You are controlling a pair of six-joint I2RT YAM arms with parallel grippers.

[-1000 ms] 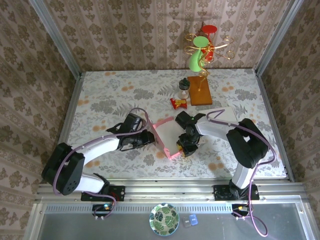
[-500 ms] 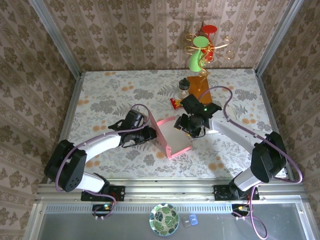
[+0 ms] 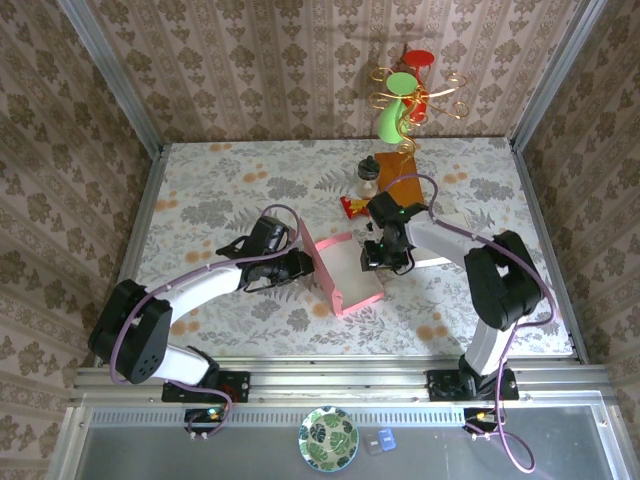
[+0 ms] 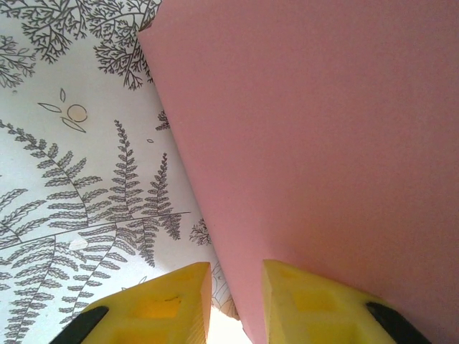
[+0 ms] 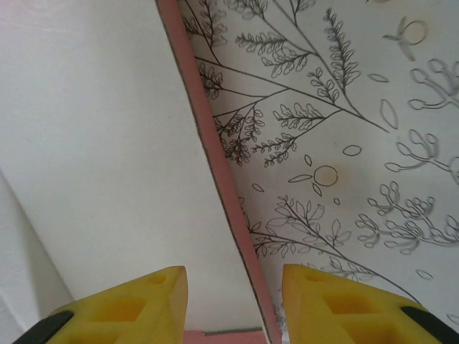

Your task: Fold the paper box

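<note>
No words, numbers, labels or brand marks can be read on anything here; the printing is only leaf patterns.

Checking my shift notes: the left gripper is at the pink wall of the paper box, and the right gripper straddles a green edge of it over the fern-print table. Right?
Not quite: the edge between the right gripper's fingers is pink, not green, as the right wrist view shows. The rest stands: the left gripper is at the pink wall of the paper box, and the fern-print table lies beneath.
</note>
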